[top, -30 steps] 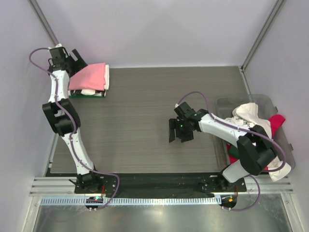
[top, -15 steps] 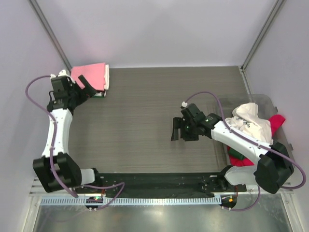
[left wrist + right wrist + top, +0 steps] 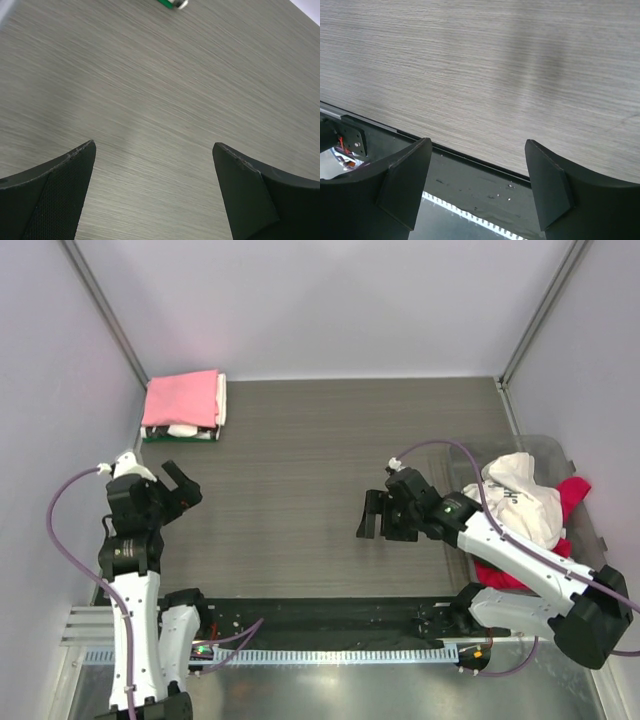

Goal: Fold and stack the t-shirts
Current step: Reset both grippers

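A folded stack of t-shirts lies at the table's back left: the salmon-pink one (image 3: 182,399) on top, a white one (image 3: 183,429) under it, a dark green one (image 3: 178,438) at the bottom. A corner of the green one shows in the left wrist view (image 3: 169,3). A white t-shirt with black print (image 3: 522,496) and a red/magenta one (image 3: 572,494) are heaped in the bin on the right. My left gripper (image 3: 180,487) (image 3: 154,145) is open and empty over bare table, well in front of the stack. My right gripper (image 3: 378,516) (image 3: 477,141) is open and empty mid-table, left of the bin.
A clear plastic bin (image 3: 468,452) stands at the right edge. Grey walls close in the left, back and right. A black strip (image 3: 485,182) and a metal rail run along the table's near edge, by the arm bases.
My left arm has pulled back from the stack at the back left, towards the near left. My right gripper has drifted slightly to the right, still open.
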Robot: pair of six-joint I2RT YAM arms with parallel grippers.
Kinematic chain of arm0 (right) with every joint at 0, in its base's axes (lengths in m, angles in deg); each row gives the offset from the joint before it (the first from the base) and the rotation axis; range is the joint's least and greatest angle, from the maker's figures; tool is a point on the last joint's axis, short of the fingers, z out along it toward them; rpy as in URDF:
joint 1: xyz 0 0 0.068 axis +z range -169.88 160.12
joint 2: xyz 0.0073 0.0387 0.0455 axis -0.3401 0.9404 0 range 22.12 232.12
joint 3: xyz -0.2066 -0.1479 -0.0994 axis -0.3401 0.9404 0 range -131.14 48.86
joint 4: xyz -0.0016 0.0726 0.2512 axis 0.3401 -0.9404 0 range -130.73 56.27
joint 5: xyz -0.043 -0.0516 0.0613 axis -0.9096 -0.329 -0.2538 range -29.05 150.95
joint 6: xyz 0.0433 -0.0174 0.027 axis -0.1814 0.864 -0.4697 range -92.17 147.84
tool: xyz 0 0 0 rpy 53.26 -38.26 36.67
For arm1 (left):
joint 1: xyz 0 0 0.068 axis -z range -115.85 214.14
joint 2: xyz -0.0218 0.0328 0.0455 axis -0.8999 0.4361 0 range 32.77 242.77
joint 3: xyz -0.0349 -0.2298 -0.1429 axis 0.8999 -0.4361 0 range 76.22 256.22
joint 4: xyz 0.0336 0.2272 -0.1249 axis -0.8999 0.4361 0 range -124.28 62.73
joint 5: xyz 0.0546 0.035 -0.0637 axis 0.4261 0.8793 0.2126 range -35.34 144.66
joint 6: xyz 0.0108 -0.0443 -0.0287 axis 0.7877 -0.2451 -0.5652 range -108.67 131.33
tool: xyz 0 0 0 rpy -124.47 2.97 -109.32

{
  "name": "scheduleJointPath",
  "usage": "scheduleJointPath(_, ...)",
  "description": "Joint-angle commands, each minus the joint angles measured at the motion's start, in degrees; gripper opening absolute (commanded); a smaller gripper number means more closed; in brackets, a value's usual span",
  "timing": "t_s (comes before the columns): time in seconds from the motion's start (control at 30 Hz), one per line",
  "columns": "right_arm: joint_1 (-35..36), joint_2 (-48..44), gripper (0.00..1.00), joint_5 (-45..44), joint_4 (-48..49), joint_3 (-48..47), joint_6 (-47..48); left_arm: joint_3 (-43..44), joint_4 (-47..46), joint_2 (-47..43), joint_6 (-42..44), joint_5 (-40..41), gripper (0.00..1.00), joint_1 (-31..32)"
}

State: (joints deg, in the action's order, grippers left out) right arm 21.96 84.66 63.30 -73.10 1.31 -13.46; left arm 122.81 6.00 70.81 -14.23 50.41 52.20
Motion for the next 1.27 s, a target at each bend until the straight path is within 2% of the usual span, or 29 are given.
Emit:
scheduleJointPath(0.0, 0.52, -3.65, 0.83, -1.65, -0.26, 0.96, -2.91, 0.35, 1.13, -0.25, -0.89, 6.88, 1.00, 0.52)
scheduleJointPath(0.3, 0.78, -7.52, 0.92, -2.09, 0.09, 4.39, -3.79, -0.09, 1.47, -2.01, 0.69, 12.59, 1.00, 4.29)
scheduleJointPath(0.67, 1.31, -11.38, 0.93, -1.65, 4.57, 4.83, -6.51, -0.01, 1.56, -1.39, 0.78, 10.84, 1.00, 7.90)
scheduleJointPath(1.23, 1.40, -23.52, 0.95, -0.76, 0.79, 9.85, -5.99, -0.18, 1.39, -1.04, 0.86, 9.70, 1.00, 8.25)
